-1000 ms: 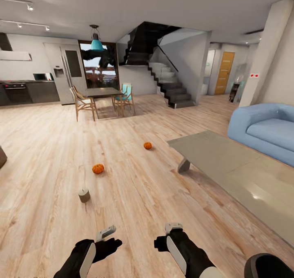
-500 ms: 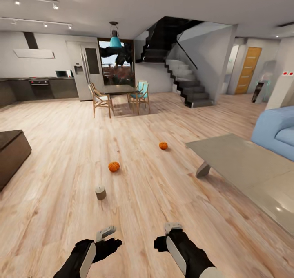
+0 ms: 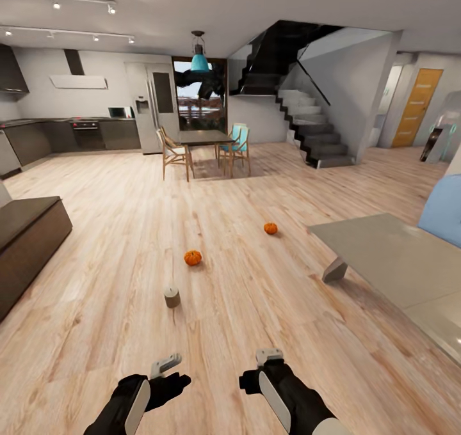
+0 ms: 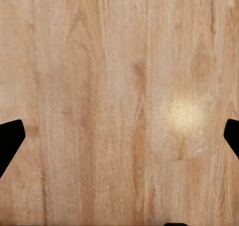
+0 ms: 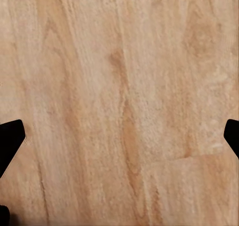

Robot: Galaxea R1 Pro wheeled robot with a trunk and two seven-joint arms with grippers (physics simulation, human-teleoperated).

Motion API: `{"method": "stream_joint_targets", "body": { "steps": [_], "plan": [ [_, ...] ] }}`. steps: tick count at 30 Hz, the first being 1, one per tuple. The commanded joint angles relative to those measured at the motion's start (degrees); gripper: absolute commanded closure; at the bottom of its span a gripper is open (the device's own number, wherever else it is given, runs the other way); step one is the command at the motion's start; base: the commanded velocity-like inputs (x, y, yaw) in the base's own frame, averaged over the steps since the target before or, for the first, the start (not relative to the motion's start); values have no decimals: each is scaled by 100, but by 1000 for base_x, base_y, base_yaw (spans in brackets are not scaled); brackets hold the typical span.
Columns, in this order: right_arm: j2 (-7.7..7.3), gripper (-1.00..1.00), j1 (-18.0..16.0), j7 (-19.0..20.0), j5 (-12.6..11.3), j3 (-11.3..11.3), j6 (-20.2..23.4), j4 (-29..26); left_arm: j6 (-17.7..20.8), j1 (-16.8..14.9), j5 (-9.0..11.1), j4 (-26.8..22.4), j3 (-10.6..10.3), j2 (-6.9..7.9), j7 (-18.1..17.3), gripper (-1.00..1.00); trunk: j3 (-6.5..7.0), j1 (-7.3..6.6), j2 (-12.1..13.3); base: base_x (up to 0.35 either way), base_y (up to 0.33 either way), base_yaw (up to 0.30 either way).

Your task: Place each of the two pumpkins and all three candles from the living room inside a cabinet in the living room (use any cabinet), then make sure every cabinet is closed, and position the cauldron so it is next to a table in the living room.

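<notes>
On the light wood plank floor a small squat olive-grey candle stub stands at about twelve o'clock from the left gripper, well apart from it. A tiny bright-orange round pumpkin lies beyond the candle at roughly one o'clock of it; a second orange pumpkin sits farther off, near the corner of the long low table with a matte grey top, at about twelve o'clock from the right gripper. The low dark-brown wood cabinet lies at ten o'clock. In both wrist views the black fingertips stand wide apart over bare planks, holding nothing.
</notes>
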Motion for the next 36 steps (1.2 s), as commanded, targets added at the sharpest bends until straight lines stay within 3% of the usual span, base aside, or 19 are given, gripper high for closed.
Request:
{"method": "stream_joint_targets", "body": {
  "steps": [1,25,33,36],
  "plan": [
    [0,-100,1,-1,-1,0,-5,4,0,0,-1,0,0,0,1,-100,18,-23,42,0,0,6],
    [0,-100,-2,-34,-18,-10,-30,10,-8,0,2,0,0,0,1,-100,449,-550,1004,0,0,19],
    [0,-100,0,-37,-19,-9,-35,10,-43,0,-11,0,4,4,97,-100,449,-550,1004,0,0,270],
    [0,-100,-1,-37,-25,-9,-36,10,-58,0,-5,0,21,7,517,-100,449,-550,1004,0,0,289]
  ]
}}
